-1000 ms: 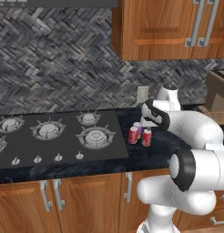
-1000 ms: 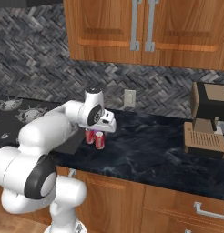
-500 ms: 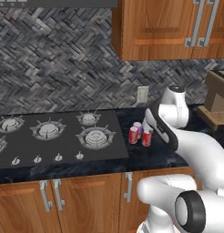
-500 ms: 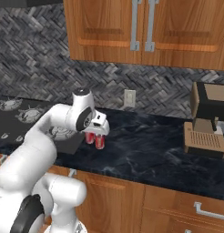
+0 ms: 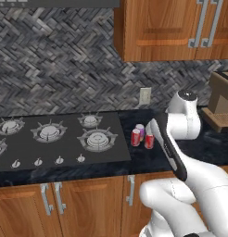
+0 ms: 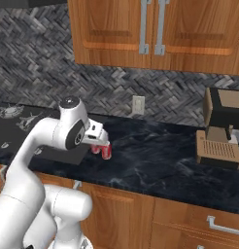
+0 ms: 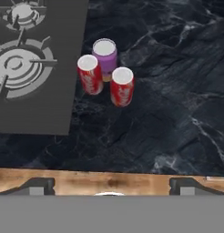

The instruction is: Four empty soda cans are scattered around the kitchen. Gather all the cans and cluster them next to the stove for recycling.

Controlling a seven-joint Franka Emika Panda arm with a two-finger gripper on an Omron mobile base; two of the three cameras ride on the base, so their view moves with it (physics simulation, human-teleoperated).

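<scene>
Three of four: standing bunched on the counter (image 7: pixel 168 113) just beside the stove (image 5: pixel 60 143), so judging one more can left to fetch.
Counter: running dark and bare to the right of the cluster as far as the coffee machine (image 6: pixel 221 129); offering plenty of room for swinging the arm away on that side.
Stove: lying flat to the left of the cluster, its right edge almost touching the nearest can; keeping clear of burners and knobs when passing over.
Cabinets (image 6: pixel 141 29): hanging above the counter, limiting how high to lift.
Front edge: sitting close below the gripper in the hand view, wood cabinet front just beyond it.
Cans: two red cans (image 7: pixel 90 74) (image 7: pixel 121 86) in front, pink can (image 7: pixel 104 53) behind, all upright and nearly touching.
Gripper (image 7: pixel 109 184): hovering spread wide and gripping nothing, above and nearer than the cluster.
Doing it well: backing off straight, avoiding brushing the upright cans; setting the last one on the open right side.
</scene>
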